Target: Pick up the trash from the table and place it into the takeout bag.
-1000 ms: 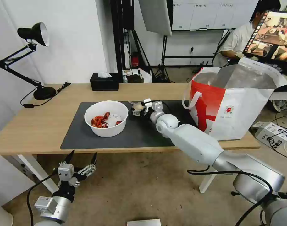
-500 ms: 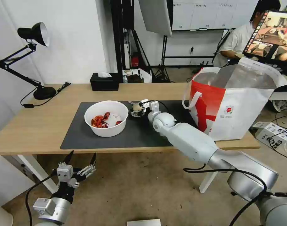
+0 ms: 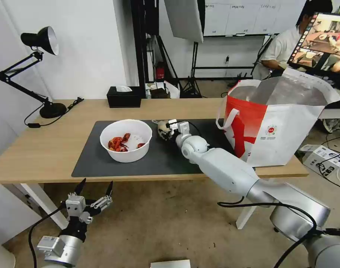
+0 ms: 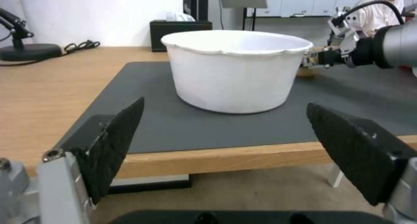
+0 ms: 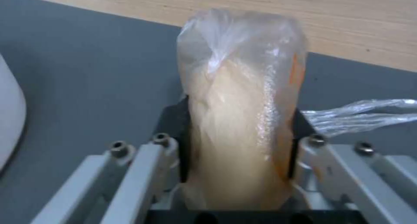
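Your right end effector is out over the mat, just right of the bowl, fingers closing around the wrapped lump. Lump sits low over the mat; can't tell if it's touching. Bowl holds red shells, mid-left on the mat. Bag stands open at the tabletop's right end, well apart from the lump. Your left end effector is in front of the near edge, a little above table height, fingers spread wide, holding nothing.
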Motion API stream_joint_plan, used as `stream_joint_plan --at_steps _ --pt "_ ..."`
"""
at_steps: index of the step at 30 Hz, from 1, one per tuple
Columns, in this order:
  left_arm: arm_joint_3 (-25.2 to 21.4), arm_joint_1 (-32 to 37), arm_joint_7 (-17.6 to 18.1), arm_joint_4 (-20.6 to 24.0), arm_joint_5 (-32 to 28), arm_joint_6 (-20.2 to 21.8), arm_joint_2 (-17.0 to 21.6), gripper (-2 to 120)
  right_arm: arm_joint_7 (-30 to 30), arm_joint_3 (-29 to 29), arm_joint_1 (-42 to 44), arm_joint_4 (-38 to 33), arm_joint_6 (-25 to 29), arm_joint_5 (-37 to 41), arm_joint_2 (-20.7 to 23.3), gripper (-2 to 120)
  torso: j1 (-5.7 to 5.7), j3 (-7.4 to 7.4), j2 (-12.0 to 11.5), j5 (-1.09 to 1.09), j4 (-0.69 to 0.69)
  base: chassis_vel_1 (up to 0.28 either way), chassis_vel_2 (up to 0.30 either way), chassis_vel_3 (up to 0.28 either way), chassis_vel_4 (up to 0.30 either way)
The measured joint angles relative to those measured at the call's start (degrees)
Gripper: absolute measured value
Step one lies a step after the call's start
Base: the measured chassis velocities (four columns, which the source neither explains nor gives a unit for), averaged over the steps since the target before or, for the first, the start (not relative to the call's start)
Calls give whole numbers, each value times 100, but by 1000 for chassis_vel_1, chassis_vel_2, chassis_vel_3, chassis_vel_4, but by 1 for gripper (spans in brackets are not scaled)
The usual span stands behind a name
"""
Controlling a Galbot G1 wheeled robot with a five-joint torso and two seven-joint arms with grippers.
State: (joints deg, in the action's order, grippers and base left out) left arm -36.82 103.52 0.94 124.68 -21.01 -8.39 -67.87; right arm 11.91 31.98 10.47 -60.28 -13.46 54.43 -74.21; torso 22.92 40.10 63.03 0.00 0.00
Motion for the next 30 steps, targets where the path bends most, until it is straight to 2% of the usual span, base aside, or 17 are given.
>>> stream_joint_plan --at_steps 2,3,5,9,13,16,17,18,19,20,22,23,25,26,29,30 --pt "6 0 0 5 0 0 -2 100 10 -1 11 -20 1 5 17 33 0 0 0 0 0 0 0 0 0" --pt "19 0 0 16 0 0 -3 100 21 -9 37 -61 6 16 58 25 0 0 0 0 0 0 0 0 0" --pt "23 -4 3 24 0 0 3 100 42 -51 82 -127 20 26 116 16 0 0 0 0 0 0 0 0 0" --pt "23 -3 8 35 0 1 5 100 94 -104 139 -265 59 48 200 10 0 1 0 0 0 0 0 0 0" --pt "23 14 15 72 0 5 -8 100 299 -199 285 -811 246 -25 433 7 0 0 0 0 1 0 0 0 0" --pt "20 37 21 118 0 9 -29 100 670 -383 606 -1788 482 -609 813 7 0 0 0 1 1 0 0 0 0" --pt "20 37 21 118 0 9 -29 100 670 -383 606 -1788 482 -609 813 7 0 0 0 1 1 0 0 0 0" --pt "19 44 22 129 0 11 -34 100 807 -435 703 -2073 546 -830 933 7 0 0 0 1 0 0 0 0 0" --pt "18 56 24 150 1 12 -44 100 1082 -550 888 -2560 632 -1211 1136 7 0 0 0 1 -1 0 0 0 0" --pt "18 56 24 150 1 12 -44 100 1082 -550 888 -2560 632 -1211 1136 7 0 0 0 1 -1 0 0 0 0" --pt "18 76 24 177 8 13 -58 100 1632 -792 1240 -3285 731 -1861 1469 7 0 0 0 2 0 0 0 0 0" --pt "18 76 24 177 8 13 -58 100 1632 -792 1240 -3285 731 -1861 1469 7 0 0 0 2 0 0 0 0 0" --pt "32 89 26 204 19 16 -69 100 1968 -1112 1587 -3941 755 -2410 1791 7 0 0 0 2 -1 0 0 0 0" --pt "32 89 26 204 19 16 -69 100 1968 -1112 1587 -3941 755 -2410 1791 7 0 0 0 2 -1 0 0 0 0" --pt "48 116 27 273 37 23 -89 100 2255 -1584 1993 -4751 756 -2722 2262 7 -1 0 0 2 -1 0 0 0 0" --pt "48 116 27 273 37 23 -89 100 2255 -1584 1993 -4751 756 -2722 2262 7 -1 0 0 2 -1 0 0 0 0"
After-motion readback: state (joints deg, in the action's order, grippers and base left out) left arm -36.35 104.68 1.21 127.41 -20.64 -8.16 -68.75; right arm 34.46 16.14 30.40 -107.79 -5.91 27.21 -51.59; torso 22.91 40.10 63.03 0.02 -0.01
